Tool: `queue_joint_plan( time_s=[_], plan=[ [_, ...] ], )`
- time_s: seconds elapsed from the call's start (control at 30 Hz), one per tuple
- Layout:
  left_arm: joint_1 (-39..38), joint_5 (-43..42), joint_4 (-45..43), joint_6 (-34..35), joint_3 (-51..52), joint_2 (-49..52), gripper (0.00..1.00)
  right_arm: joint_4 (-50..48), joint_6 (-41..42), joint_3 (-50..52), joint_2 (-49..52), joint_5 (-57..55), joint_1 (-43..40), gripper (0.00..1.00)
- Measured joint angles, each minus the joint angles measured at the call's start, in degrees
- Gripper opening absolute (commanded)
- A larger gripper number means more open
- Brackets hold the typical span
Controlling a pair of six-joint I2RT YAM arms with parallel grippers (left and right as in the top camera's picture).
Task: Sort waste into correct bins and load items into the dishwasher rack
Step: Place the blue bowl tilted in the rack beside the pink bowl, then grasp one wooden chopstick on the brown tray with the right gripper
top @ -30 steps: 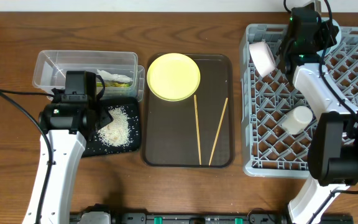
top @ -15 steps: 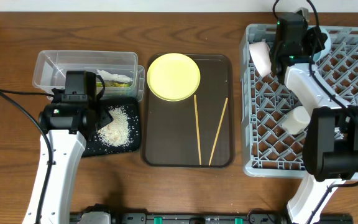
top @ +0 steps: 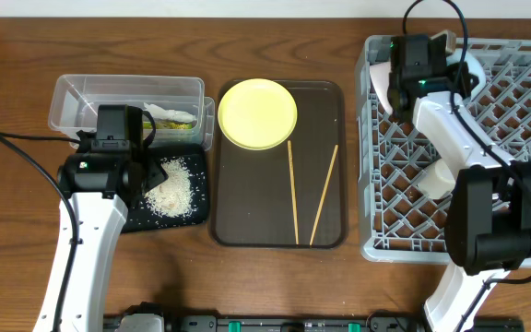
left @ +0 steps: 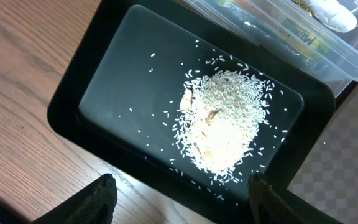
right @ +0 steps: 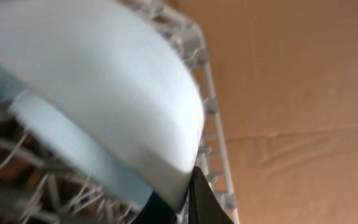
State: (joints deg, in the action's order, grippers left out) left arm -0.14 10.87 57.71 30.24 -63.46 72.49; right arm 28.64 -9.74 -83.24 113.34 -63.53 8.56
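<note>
Left arm: fingers [left: 101,196] stood wide apart with nothing between them. The left gripper [left: 185,208] hung above the near edge of the black bin [left: 117,93]. The rice scraps [left: 225,124] lay heaped right of centre on the bin floor, with stray grains scattered around the heap.

The clear tub [top: 127,83] sat just behind the black bin, its edge overlapping the bin's far side. It held the yellow-green wrapper [left: 297,34] and the white paper scrap [left: 331,12].

The brown serving tray [top: 256,203] sat mid-worktop [top: 247,277], between the bins and the rack. The yellow plate [top: 257,113] lay flat at its far left corner. Two chopsticks [top: 293,194] lay apart on the tray, running from below the plate toward the near edge and closing toward each other there.

Right arm: the right gripper [right: 176,202] was over the far left corner of the dishwasher rack [top: 524,101]. The wrist view was blurred. A dark finger showed on either side of the rim of the light blue cup, pinching it. The cup was tilted above the rack's corner wall and filled most of that view. In the overhead view the gripper hid part of it.

The white cup [top: 436,180] lay on its side on the rack lattice, partly behind the right arm.
</note>
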Motion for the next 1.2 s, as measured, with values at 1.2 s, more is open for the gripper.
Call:
queue_joint_plan(
  time_s=[1.2],
  plan=[
    [0.0,0.0,0.17,0.0,0.0,0.0,0.7,22.29,30.03,5.18,-15.69,66.99,22.05,0.35]
  ],
)
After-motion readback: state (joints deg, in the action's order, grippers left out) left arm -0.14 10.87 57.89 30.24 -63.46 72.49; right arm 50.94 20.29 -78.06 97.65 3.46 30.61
